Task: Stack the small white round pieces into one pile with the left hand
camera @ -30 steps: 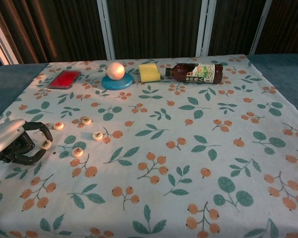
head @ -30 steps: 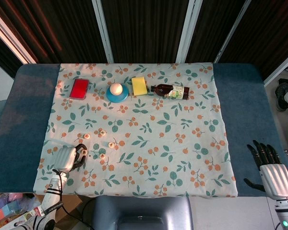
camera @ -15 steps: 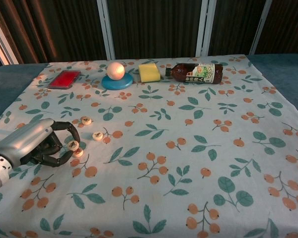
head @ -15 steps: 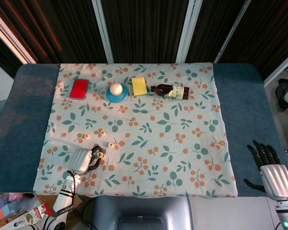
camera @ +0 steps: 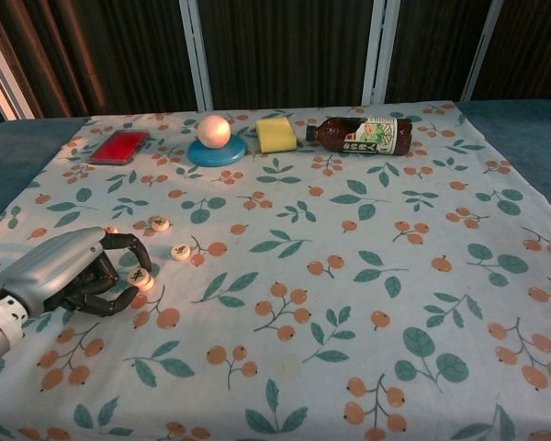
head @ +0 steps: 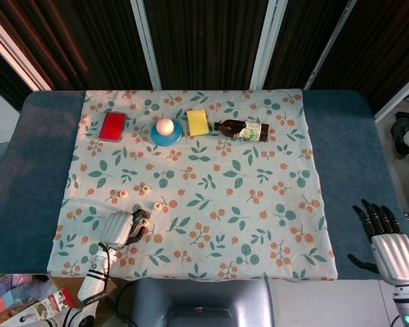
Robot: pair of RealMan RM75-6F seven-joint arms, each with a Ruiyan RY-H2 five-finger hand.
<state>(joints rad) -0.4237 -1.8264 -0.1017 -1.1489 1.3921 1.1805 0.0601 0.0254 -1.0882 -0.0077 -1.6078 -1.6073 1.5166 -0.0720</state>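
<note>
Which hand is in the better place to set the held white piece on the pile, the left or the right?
Left. The left hand already pinches a white round piece over another piece, while the right hand is off the floral cloth, far away.

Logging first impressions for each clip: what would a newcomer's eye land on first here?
Probably the silver left hand at the near left of the floral tablecloth, pinching a small white round piece over another. Next, the row along the far edge: red flat box, white ball on a blue dish, yellow sponge block and brown bottle lying on its side.
</note>
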